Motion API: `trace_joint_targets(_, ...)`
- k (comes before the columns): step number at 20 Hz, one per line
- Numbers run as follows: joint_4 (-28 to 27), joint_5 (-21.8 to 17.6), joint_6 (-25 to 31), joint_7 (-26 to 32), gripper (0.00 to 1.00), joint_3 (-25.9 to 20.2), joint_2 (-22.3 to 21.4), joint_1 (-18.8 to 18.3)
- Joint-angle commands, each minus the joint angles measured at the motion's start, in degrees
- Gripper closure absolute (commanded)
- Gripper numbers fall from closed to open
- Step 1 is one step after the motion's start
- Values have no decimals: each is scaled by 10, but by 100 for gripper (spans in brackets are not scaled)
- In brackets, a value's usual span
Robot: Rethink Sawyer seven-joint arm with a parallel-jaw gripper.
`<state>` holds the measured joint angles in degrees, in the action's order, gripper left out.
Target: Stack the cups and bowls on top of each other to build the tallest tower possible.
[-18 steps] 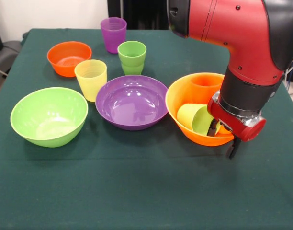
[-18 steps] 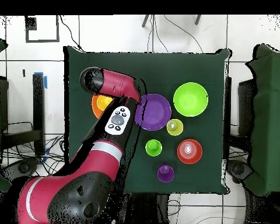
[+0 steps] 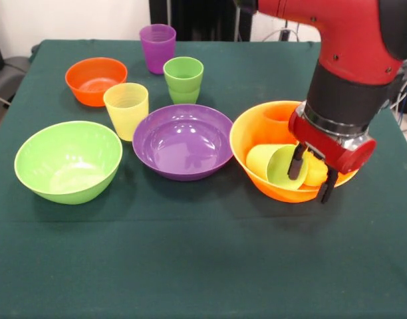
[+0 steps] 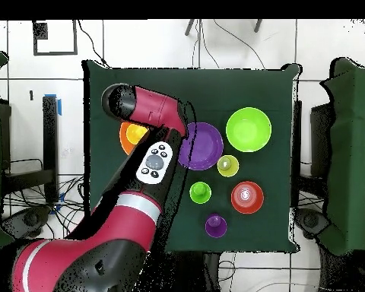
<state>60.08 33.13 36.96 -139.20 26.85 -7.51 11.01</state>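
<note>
My gripper (image 3: pixel 312 177) hangs inside the largest yellow-orange bowl (image 3: pixel 257 174) at the right, its fingers (image 3: pixel 296 163) open on either side of a yellow-orange cup (image 3: pixel 314 171). A yellow-green cup (image 3: pixel 275 163) lies on its side in the same bowl, just left of the gripper. An orange cup (image 3: pixel 281 113) stands at the bowl's back. In the overhead view the arm covers the gripper and most of this bowl (image 4: pixel 129 135).
Left of that bowl are the purple bowl (image 3: pixel 183 141), lime green bowl (image 3: pixel 68 161) and small orange bowl (image 3: pixel 96 80). A pale yellow cup (image 3: pixel 126 109), a green cup (image 3: pixel 183 79) and a purple cup (image 3: pixel 157 47) stand upright behind them.
The gripper has risen a little and shifted slightly, so the yellow-orange cup now shows between its fingers. The other bowls and cups have not moved.
</note>
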Motion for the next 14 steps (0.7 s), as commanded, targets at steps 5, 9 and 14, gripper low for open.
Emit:
trace_joint_targets(5,48,-43,37,20,0,-83,-33,-21)
trace_joint_targets(9,53,-46,40,23,0,-84,-39,-22)
trace_joint_targets(14,75,-56,44,29,0,-86,-55,-24)
